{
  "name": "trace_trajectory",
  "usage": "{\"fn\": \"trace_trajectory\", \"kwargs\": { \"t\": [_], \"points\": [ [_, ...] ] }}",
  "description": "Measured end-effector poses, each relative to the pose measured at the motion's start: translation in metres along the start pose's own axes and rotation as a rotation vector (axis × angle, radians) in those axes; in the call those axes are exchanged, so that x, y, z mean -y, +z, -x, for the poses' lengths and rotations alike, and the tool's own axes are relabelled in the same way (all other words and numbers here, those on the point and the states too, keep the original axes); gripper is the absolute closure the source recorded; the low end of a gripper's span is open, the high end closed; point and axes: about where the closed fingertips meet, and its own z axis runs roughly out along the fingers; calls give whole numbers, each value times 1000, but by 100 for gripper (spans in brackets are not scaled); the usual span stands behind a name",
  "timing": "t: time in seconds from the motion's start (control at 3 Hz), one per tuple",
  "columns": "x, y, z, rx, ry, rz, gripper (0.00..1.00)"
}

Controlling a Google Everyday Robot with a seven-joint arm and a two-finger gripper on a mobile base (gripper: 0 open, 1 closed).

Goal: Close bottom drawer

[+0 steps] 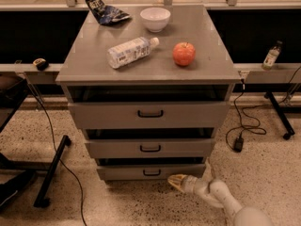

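The bottom drawer (151, 171) is the lowest of three grey drawers, with a narrow front panel and a small black handle (151, 173). It stands out only a little, with a thin dark gap above its front. My gripper (175, 181) is low down, just in front of the drawer's right half, close to or touching the front panel. The white arm (221, 199) reaches in from the lower right.
The middle drawer (150, 148) and top drawer (150, 113) stand slightly out. On the cabinet top (207, 36) are an apple (184, 54), a lying bottle (131, 52), a white bowl (155, 19) and a snack bag (106, 11). Cables (242, 126) and a black stand leg (51, 171) lie on the floor.
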Motion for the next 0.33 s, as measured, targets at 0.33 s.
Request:
{"fn": "trace_trajectory", "kwargs": {
  "t": [0.33],
  "points": [
    [-15,-44,-6,-58,-70,69,100]
  ]
}}
